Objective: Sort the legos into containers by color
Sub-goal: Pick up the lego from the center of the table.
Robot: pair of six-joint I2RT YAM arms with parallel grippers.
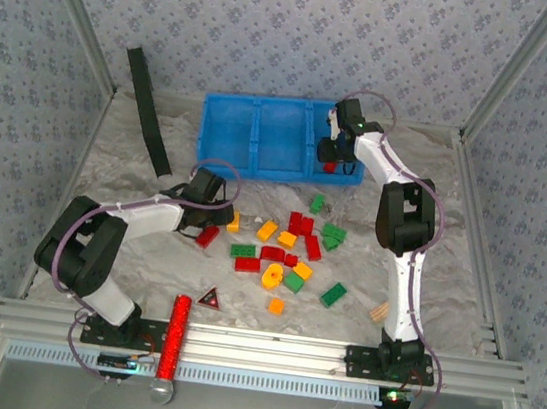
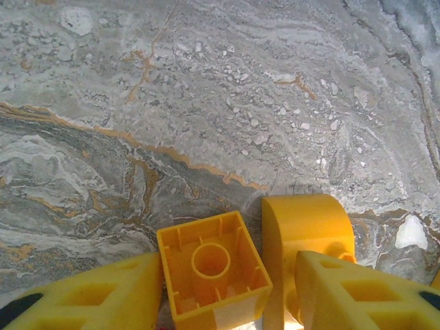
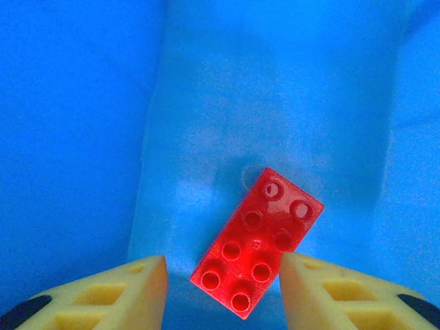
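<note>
Legos (image 1: 287, 257): the main batch is lying loose on the table just in front of the blue tray (image 1: 224, 136). Reds, greens and yellow-oranges are mixed, so sorting is judged to be at an early stage.

One red 2x4 brick (image 3: 258, 240) is resting studs-up and skewed on the floor of the tray's right compt. The right gripper (image 3: 222, 260) is hanging over that compt. w/ jaws spread either side of the brick. The brick appears to be lying free below them, so it is being counted as placed. The right compt. is prob. serving as the red bin.

The left gripper (image 2: 228, 258) is sitting low to the table in front of the tray's left end. Its jaws are spread and straddling a yellow square brick (image 2: 213, 271) lying hollow-side up. The left pad (image 2: 103, 295) is sitting against or just beside the brick's edge; contact not confirmable. A rounded yellow piece (image 2: 306, 230) is crowding the right pad, so closing is risking a double catch.

Bricks are looking glossy, hard and chunky. Gripping across flat sides is advisable.
</note>
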